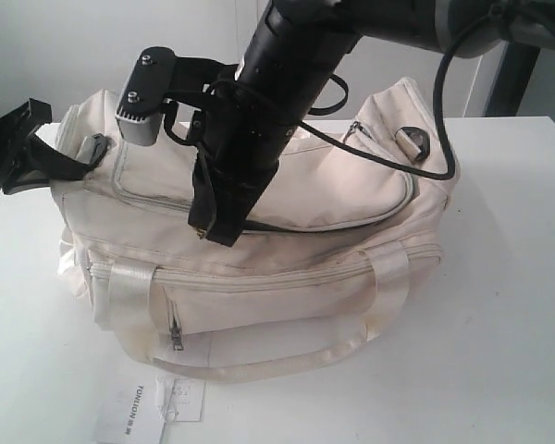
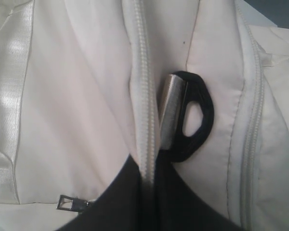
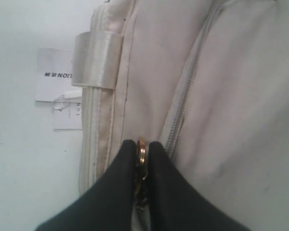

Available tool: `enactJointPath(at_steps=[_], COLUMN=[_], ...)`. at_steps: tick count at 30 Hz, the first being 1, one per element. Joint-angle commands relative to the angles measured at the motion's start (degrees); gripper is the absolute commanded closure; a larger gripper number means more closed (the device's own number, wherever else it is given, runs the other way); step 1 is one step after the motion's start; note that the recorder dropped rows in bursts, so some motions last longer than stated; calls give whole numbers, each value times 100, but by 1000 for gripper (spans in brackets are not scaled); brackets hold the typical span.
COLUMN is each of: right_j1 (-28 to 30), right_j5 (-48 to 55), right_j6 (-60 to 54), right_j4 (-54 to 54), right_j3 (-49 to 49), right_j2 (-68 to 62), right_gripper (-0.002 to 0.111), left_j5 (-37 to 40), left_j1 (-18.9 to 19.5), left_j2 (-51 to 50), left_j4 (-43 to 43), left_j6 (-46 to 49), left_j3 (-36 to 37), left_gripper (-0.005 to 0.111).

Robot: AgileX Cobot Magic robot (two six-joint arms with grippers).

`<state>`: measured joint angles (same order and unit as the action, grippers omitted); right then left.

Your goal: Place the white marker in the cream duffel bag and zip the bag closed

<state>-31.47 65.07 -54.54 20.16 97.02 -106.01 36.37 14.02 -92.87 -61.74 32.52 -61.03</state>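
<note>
The white marker shows in none of the three views. My guess is that it already lies inside the cream duffel bag (image 1: 351,185), but the pictures cannot confirm it.

On the bag's top panel, the right gripper (image 3: 141,147) is pinched tight on a small gold zip pull (image 3: 141,154), with its black fingers meeting around it. From that pull a dark slit (image 1: 333,225) runs along the top seam toward the bag's far-right end. It looks like an unzipped stretch showing black lining. The coming move therefore turns on that line, since the zip's long axis runs the length of the bag and the pull probably has to travel along it. The right arm is the one placed to do it.

At the bag's opposite end, the left gripper (image 2: 147,166) is closed on the raised zip seam (image 2: 143,96), just beside a black D-ring (image 2: 209,106), apparently bracing the fabric.

The big arm hides much of the top seam in the exterior view, so how far the zip is done up is hard to judge.
</note>
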Motion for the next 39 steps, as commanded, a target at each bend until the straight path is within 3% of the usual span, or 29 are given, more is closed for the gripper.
enactJointPath(at_steps=[1, 3, 6, 11, 13, 16, 19, 25, 31, 35, 39], right_j1=[95, 95, 95, 95, 95, 95, 95, 95, 95, 95, 95], right_j5=[490, 490, 490, 490, 490, 490, 490, 490, 490, 490, 490], right_j6=[-319, -332, -332, -322, -322, -322, -322, -373, -373, -373, -373], right_j4=[457, 610, 608, 690, 797, 964, 990, 990, 979, 990, 1001], right_j3=[-52, -52, -52, -52, -52, -52, -52, -52, -52, -52, -52], right_j2=[93, 81, 68, 70, 70, 70, 60, 61, 61, 61, 61], right_gripper=[108, 108, 108, 108, 108, 108, 108, 108, 108, 108, 108], left_j5=[-211, -221, -221, -279, -361, -364, -274, 1211, 2674, 2255, 1318], left_j1=[129, 129, 129, 129, 191, 347, 372, 163, -310, -741, -1221], left_j2=[22, 22, 22, 158, 330, 760, 1320, 1879, 1890, 1879, 1871], left_j4=[-31, -31, -31, 334, 511, 564, 719, 629, 1083, 963, 862], left_j6=[137, 137, 157, 187, 20, 167, 931, 3916, 6374, 6728, 7066], left_j3=[31, 31, 31, 21, 21, 21, 21, 31, 56, 263, 548], left_gripper=[107, 103, 87, 32, 23, 23, 33, 54, 51, 49, 49])
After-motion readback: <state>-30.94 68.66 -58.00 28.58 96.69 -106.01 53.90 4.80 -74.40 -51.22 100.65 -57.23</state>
